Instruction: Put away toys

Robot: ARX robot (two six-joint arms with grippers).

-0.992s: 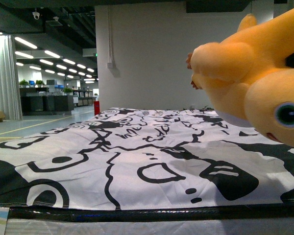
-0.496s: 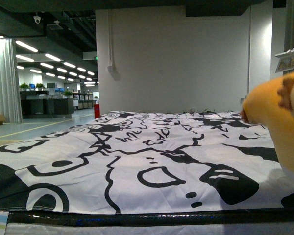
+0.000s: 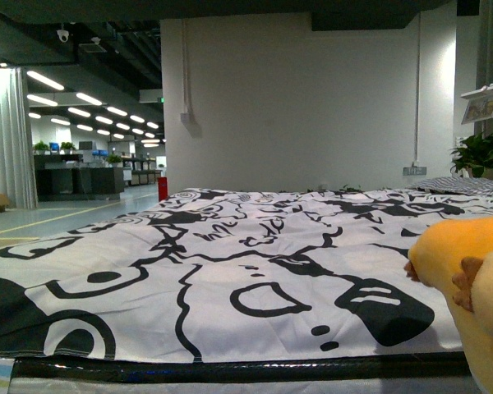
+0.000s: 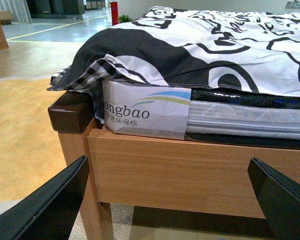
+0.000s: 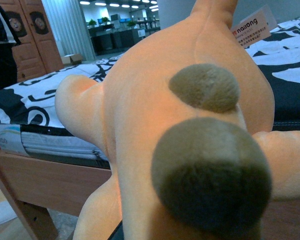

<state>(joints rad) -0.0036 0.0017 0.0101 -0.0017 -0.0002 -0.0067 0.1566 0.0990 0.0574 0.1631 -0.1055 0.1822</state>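
Plush toy (image 3: 467, 261) is found lowered from 2 to 4 o'clock, past the bed (image 3: 230, 271) edge, so stowing is judged underway; left gripper (image 4: 167, 162) is held agape, right gripper's state cannot be told.

Orange-yellow plush toy (image 3: 468, 271) with brown patches, beside bed edge.

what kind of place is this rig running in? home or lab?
Probably a mock bedroom inside a big office or showroom hall, not a home: a black-and-white duvet on a wooden bed frame, but rows of ceiling strip lights over distant desks behind it.
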